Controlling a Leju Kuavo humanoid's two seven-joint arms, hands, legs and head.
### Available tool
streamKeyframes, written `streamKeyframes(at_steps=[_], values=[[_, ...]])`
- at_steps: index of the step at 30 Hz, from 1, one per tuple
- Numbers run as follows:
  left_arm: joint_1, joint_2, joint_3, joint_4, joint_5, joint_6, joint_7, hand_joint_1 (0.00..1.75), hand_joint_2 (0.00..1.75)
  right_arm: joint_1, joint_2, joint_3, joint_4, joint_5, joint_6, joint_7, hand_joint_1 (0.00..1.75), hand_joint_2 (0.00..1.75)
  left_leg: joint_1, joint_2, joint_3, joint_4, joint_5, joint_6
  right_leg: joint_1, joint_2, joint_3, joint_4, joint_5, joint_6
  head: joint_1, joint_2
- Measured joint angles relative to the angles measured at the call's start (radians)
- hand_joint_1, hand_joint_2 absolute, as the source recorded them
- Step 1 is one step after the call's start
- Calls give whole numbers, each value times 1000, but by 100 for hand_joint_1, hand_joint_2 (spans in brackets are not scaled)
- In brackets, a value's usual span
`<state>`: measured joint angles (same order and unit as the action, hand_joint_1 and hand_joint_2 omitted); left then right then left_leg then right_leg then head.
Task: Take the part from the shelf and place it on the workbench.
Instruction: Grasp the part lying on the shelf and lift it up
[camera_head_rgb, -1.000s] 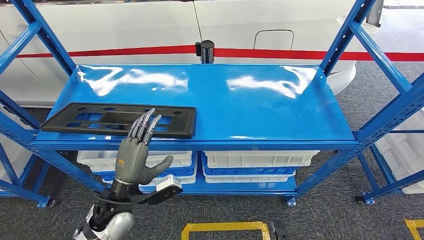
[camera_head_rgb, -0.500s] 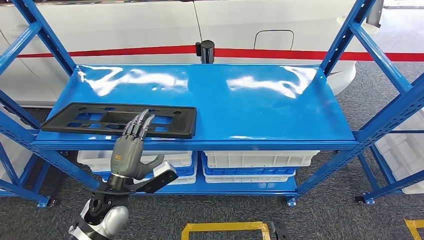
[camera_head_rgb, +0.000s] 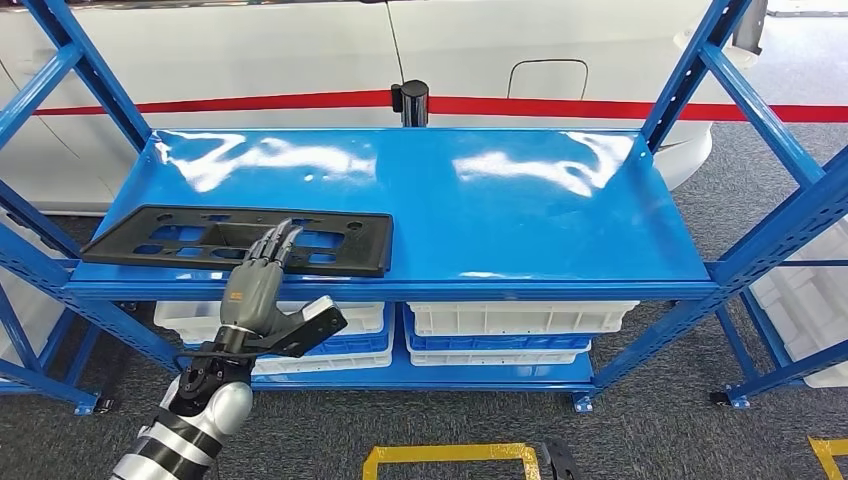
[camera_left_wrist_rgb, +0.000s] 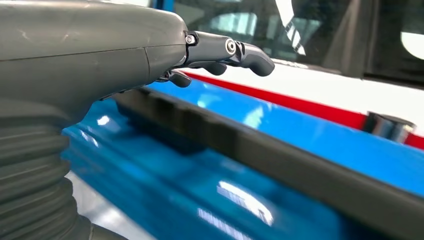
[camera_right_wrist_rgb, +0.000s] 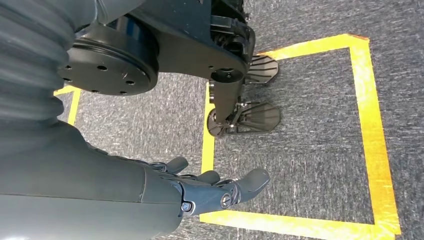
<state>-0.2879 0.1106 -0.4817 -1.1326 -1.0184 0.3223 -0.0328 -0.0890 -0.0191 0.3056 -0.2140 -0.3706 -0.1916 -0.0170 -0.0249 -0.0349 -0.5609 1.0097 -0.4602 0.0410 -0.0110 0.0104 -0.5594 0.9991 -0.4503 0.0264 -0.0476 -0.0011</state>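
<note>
Left hand (camera_head_rgb: 258, 297) reaches up from the near left with its fingers stretched out side by side and the thumb swung wide, holding nothing; the fingertips (camera_head_rgb: 281, 237) lie over the near edge of the part (camera_head_rgb: 240, 238), and from the head view it is hard to say whether they touch it. In the left wrist view the fingers (camera_left_wrist_rgb: 230, 49) seem to hover just above the part's dark rim (camera_left_wrist_rgb: 280, 160), though that close picture is blurred and the part is cut off by the frame. Right hand (camera_right_wrist_rgb: 200, 192) hangs by the floor, fingers loosely apart and empty.

One blue shelf (camera_head_rgb: 520, 215) fills the scene, its glossy top deck bearing glare patches; its uprights are cut off at both sides. Beyond it stands a white car (camera_head_rgb: 250, 50) with one red stripe (camera_head_rgb: 560, 106), and one dark post (camera_head_rgb: 410, 100) rises at the far edge. Grey carpet (camera_head_rgb: 660, 420) covers the floor, marked with yellow tape (camera_right_wrist_rgb: 372, 125).

One flat black part, a long frame with cut-outs, lies on the shelf's near left corner. On the lower deck sit white bins (camera_head_rgb: 520, 318), at least four, half hidden by the top deck.
</note>
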Motion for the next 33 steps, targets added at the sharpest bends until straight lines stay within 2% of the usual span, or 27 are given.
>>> streamKeyframes(at_steps=[8, 10, 12, 14, 23, 33], values=[[-113, -7, 10, 172, -73, 103, 17, 0, 175, -2, 0, 0, 0, 27, 5, 9, 0, 175, 0, 0, 0, 0, 1, 0, 0, 0, 0, 0, 0, 0, 0, 0], [-150, -15, 11, 228, -84, 119, 24, 7, 175, -3, 0, 0, 0, 35, 6, 15, 0, 175, 0, 0, 0, 0, 1, 0, 0, 0, 0, 0, 0, 0, 0, 0], [-186, -26, 13, 285, -85, 125, 27, 94, 175, -5, 0, 0, 0, 42, 7, 21, 0, 175, 0, 0, 0, 0, 1, 0, 0, 0, 1, 0, 0, 0, 0, 0], [-216, -38, 16, 337, -77, 120, 26, 175, 175, -7, 0, 0, 0, 46, 9, 24, 0, 175, 0, 0, 0, 0, 1, 0, 0, 0, 1, 0, 0, 0, 0, 0], [-288, -76, 40, 507, -47, 146, 14, 175, 175, -13, 0, 1, 0, 58, 11, 33, 0, 175, 0, 0, 0, 0, 1, 0, 0, 0, 1, 0, 0, 0, 0, 0], [-314, -88, 47, 566, -47, 209, -23, 175, 175, -16, 1, -1, -2, 73, 7, 33, 0, 175, 0, 0, 1, 0, 1, 0, 0, 0, 1, 0, 0, 0, 0, 0]])
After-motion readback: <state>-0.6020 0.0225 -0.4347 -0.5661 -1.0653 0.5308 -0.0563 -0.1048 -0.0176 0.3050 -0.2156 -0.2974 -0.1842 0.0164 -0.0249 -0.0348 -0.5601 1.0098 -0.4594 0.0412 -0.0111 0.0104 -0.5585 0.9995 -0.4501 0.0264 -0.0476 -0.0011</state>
